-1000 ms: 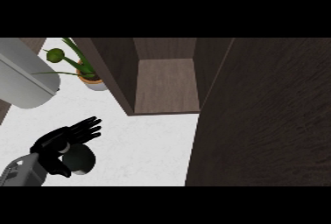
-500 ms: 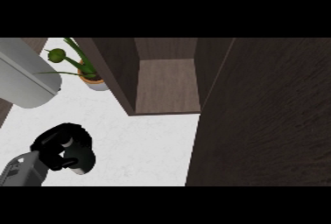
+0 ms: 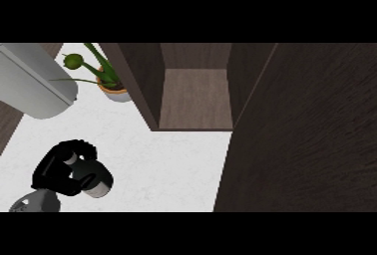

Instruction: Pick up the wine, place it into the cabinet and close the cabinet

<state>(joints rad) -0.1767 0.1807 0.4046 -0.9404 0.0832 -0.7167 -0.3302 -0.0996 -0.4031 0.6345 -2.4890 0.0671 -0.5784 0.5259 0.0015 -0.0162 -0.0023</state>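
My left hand (image 3: pixel 63 167) sits at the lower left of the head view, low over the counter (image 3: pixel 173 164); its fingers are curled round the wine (image 3: pixel 94 182), so the bottle is in my grasp and half hidden by my own fingers; my right hand shows nowhere, so I say nothing of it.

I see the wine almost end-on, a short dark body with a pale end towards the lower right; I judge from this that its long axis stands near upright, perhaps a little tilted; whether its base touches the counter I cannot tell.

What the coming move turns on is where the cabinet (image 3: pixel 195 99) lies from my hand: its open compartment is ahead of me and off to my right, well apart from the wine, with bare counter between; the compartment's floor shows as a lighter wooden strip between two dark side walls. The door (image 3: pixel 309 139) stands open as a broad dark panel filling the right side of the view.

So the bottle must travel forward and rightward, and I reckon it should stay upright to pass the near left wall; the potted plant (image 3: pixel 103 79) and a grey rounded appliance (image 3: pixel 33 84) stand to the left of the opening, off that path.
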